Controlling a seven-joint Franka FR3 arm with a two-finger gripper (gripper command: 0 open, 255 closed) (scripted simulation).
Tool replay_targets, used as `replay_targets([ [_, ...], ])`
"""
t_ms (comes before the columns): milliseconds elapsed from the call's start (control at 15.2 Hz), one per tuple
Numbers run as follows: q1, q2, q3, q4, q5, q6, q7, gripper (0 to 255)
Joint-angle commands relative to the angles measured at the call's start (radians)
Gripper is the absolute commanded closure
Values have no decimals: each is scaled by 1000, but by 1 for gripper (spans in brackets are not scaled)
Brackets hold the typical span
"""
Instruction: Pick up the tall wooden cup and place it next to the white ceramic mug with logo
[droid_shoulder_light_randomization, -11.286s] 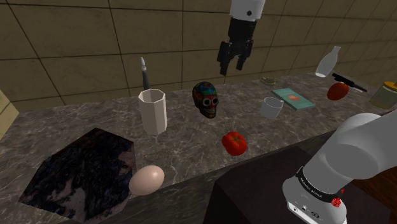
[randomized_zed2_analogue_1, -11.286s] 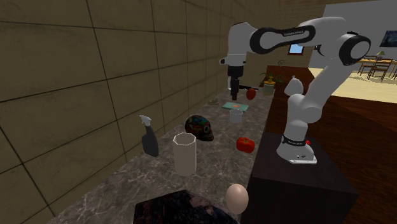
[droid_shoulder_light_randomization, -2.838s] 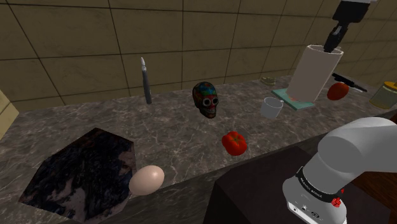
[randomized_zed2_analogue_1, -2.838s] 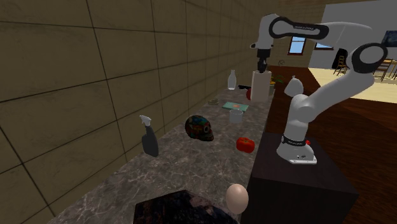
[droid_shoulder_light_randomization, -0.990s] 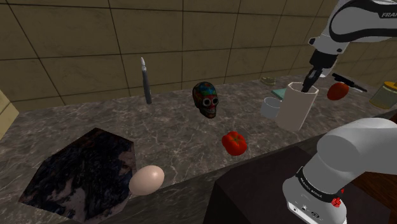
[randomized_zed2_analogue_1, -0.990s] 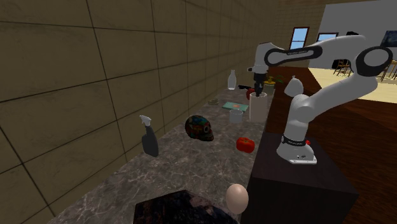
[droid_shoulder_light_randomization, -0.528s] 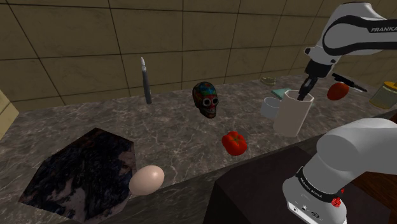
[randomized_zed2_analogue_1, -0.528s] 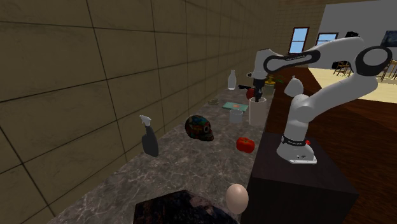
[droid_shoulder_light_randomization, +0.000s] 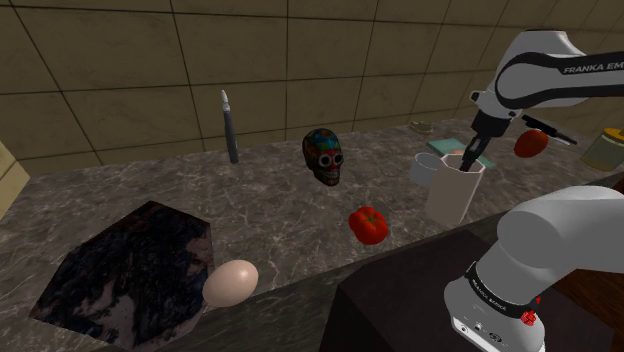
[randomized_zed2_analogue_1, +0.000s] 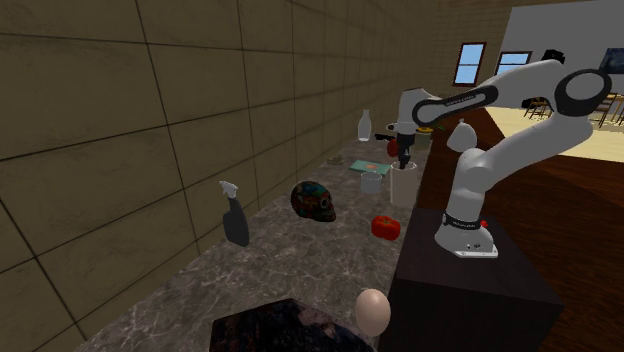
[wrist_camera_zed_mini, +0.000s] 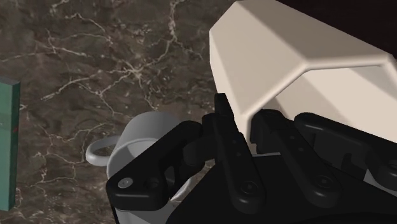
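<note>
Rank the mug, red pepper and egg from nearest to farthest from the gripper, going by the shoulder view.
1. Mug, just beside the gripper, which clasps the tall cup.
2. Red pepper, further toward that view's left.
3. Egg, far left at the counter's front edge.

Cup (droid_shoulder_light_randomization: 455, 190) blocks the mug (droid_shoulder_light_randomization: 424, 168); several things cropped at the edges.
Shoulder view: the mug's side nearest the cup is hidden behind it, and any logo is too small to tell. The gripper (droid_shoulder_light_randomization: 468, 163) tips sit below the cup's rim, out of sight. The flat thing (droid_shoulder_light_randomization: 421, 126) at the wall beyond the cup is too small to name. The jar (droid_shoulder_light_randomization: 607, 148), well apart from the cup, is cut by the picture edge. Cannot tell whether the cup's base touches the counter (droid_shoulder_light_randomization: 280, 220). Wrist view: the cup runs off the edge, the fingers cover half the mug beside it, and the green book (wrist_camera_zed_mini: 6, 127) past the mug is cropped.
</note>
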Motion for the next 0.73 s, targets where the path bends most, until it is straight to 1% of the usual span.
replay_targets([
  [0, 0, 2, -1, -8, -2, 11, 2, 255],
  [396, 0, 2, -2, -8, -2, 11, 2, 255],
  [462, 0, 2, -2, -8, -2, 11, 2, 0],
  [660, 0, 2, -1, -8, -2, 11, 2, 0],
])
